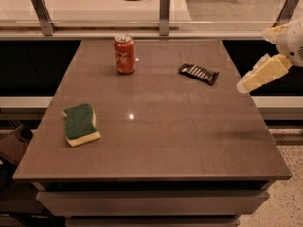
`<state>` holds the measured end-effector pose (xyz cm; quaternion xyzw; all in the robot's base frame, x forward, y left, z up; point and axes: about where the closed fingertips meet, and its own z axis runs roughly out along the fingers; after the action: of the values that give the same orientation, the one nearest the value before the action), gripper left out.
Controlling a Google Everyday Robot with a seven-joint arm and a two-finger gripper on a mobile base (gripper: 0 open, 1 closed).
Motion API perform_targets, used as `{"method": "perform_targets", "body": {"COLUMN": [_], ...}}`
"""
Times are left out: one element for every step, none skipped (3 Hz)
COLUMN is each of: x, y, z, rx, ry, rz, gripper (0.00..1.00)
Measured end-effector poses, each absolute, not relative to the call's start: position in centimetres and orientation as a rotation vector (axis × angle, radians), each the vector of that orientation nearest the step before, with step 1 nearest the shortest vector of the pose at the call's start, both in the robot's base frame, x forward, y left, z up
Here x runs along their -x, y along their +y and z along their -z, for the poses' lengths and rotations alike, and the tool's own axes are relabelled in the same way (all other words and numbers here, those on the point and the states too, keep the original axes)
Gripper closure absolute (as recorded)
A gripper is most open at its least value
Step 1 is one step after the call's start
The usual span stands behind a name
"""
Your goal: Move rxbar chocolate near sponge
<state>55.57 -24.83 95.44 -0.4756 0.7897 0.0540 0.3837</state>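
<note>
Your claw [258, 74] hangs in the air off the right edge of the table [156, 145], just beyond the rxbar chocolate [199, 73], with nothing in it; it is wide open. The bar lies flat at the far right, well apart from the sponge [81, 124] at the near left. Come down squarely across the bar's short width, since a flat wrapper offers little to pinch, and avoid the Coca-Cola can [125, 54]. The glossy brown tabletop shows 1 light glint; metal posts [164, 13] stand behind.
</note>
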Motion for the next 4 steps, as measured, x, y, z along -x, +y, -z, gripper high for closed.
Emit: {"method": "perform_targets", "body": {"x": [-58.5, -60.4, -62.3, -63.2], "y": [-24.4, -24.4, -24.0, -23.7], "z": [-92.8, -90.1, -87.7, -87.6], "rx": [1.148, 1.093, 1.061, 1.063], "ry": [1.995, 2.008, 2.030, 2.023], "rz": [-0.218, -0.296, -0.360, -0.377], "gripper": [0.00, 0.00, 0.00, 0.00]}}
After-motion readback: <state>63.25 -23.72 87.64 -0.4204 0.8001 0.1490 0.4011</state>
